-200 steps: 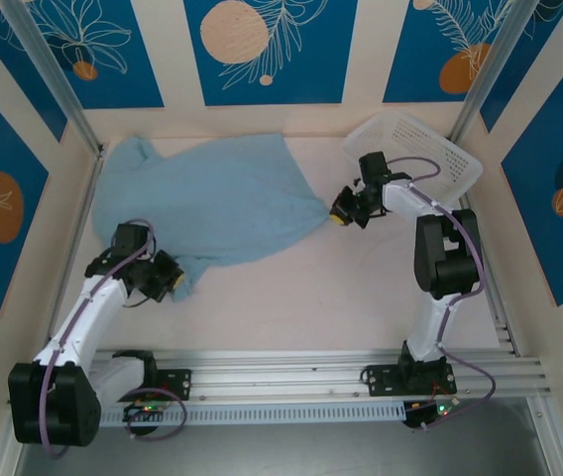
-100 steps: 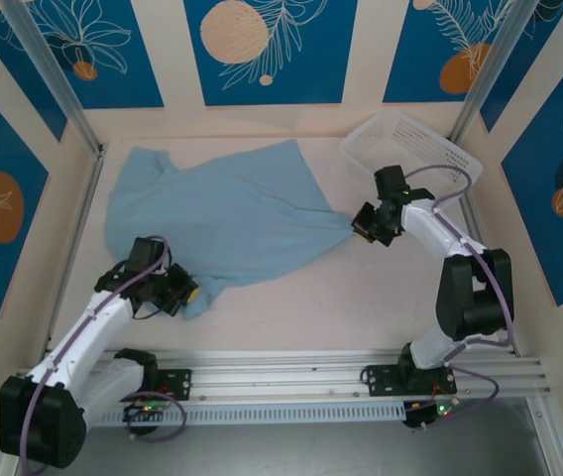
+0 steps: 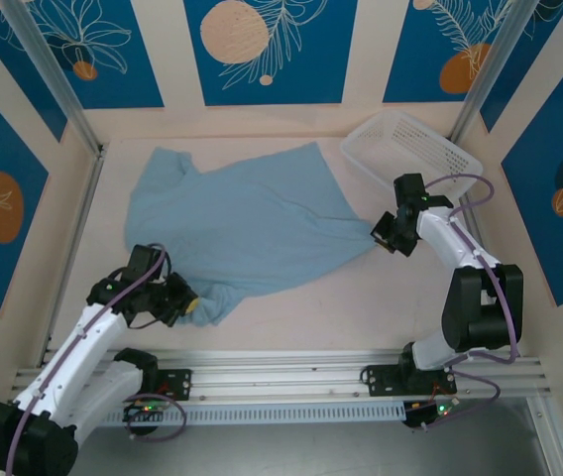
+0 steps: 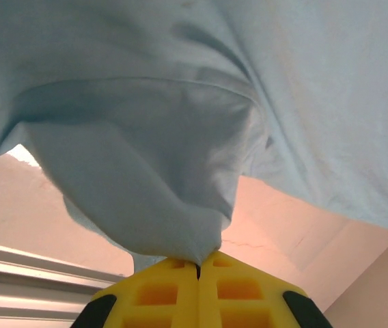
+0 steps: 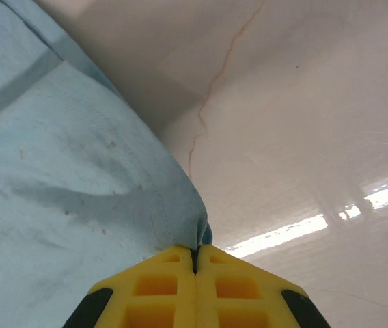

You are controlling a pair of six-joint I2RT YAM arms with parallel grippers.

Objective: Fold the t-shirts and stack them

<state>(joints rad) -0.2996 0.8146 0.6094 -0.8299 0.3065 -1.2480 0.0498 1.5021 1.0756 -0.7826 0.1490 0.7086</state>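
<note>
Nearest us, our left pincer (image 3: 190,302) is clenched on a bunched corner of the sky-blue t-shirt (image 3: 247,223). The shirt spreads away from it across the tabletop (image 3: 341,297) toward our right pincer (image 3: 379,234). That one grips the shirt's opposite edge, its yellow jaws pressed together over the hem. Just beyond the right pincer sits the white basket (image 3: 410,149).

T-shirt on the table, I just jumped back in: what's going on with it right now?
Both arms have hold of the light-blue t-shirt, which lies spread but unfolded on the table. The left gripper is shut on a bunched bit at its near left corner. The right gripper is shut on its right-hand edge, just in front of the white basket. No fold is made yet.
</note>
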